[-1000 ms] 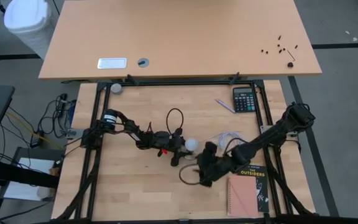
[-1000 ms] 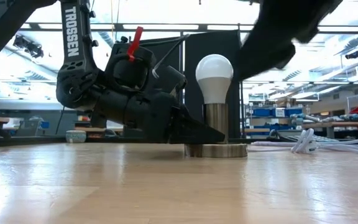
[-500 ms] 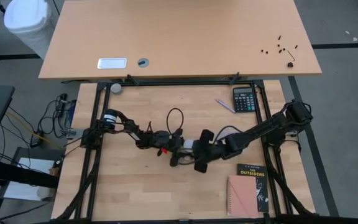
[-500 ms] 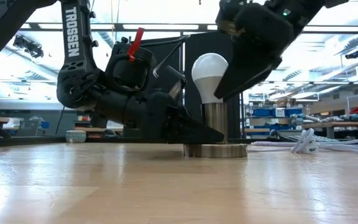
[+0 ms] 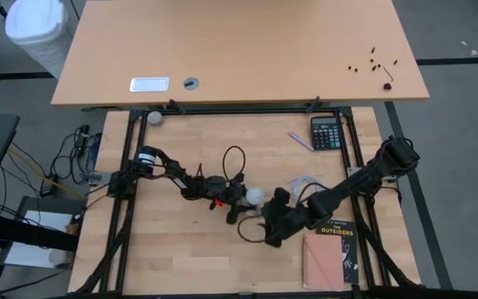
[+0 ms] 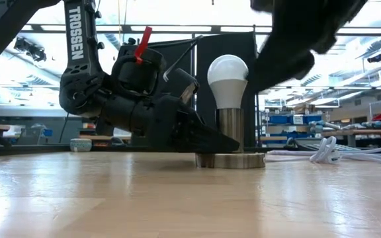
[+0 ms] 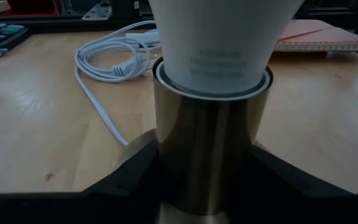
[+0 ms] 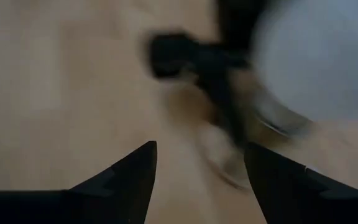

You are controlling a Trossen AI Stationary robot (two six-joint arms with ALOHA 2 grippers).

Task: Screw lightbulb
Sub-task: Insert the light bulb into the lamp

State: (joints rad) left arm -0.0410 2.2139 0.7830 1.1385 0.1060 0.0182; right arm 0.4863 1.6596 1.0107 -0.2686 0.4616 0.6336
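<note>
Presently on the bench
Lightbulb (image 6: 227, 79): white, upright, base seated in the socket (image 6: 230, 129), mid-table.
Socket: brass-coloured cylinder on a round foot, white cord (image 7: 107, 62) trailing off.
Left gripper (image 7: 211, 180): low at the tabletop, fingers clamped on the socket's sides.
Right gripper (image 5: 265, 233): just beside the bulb, clear of it, fingers spread, holding nothing.
Calculator (image 5: 326, 132): far edge of the table.
Book (image 5: 339, 241): under the right arm.

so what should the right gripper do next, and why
Probably swing back over the bulb and close on it for another twist. The right gripper is open and off to the side, holding nothing, while the left gripper clamps the socket under the standing bulb.
</note>
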